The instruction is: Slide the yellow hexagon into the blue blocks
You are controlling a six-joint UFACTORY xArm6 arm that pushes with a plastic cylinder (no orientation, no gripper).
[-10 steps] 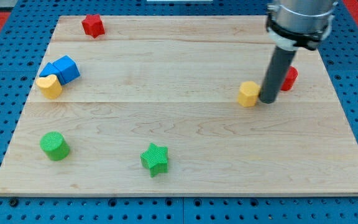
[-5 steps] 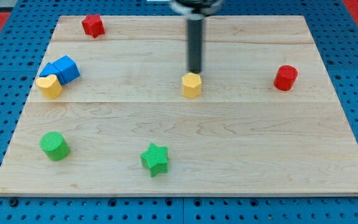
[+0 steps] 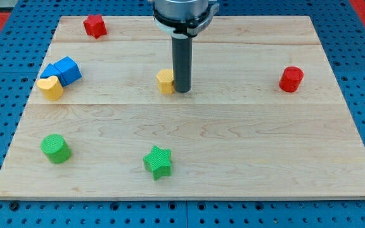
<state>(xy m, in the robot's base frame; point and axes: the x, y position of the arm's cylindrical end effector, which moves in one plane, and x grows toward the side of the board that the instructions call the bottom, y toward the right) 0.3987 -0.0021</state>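
The yellow hexagon [image 3: 165,82] sits near the middle of the wooden board [image 3: 189,158], a little toward the view's top. My tip [image 3: 182,91] stands right against its right side and partly hides it. The blue blocks [image 3: 64,70] lie at the view's left, far from the hexagon. A yellow heart-shaped block [image 3: 51,87] touches their lower left side.
A red star [image 3: 94,25] is at the view's top left. A red cylinder [image 3: 291,79] is at the right. A green cylinder [image 3: 56,148] is at the lower left and a green star [image 3: 158,161] at the bottom middle.
The yellow hexagon has slid left from the board's right part to near its middle. My tip stayed low and is again at its right side.
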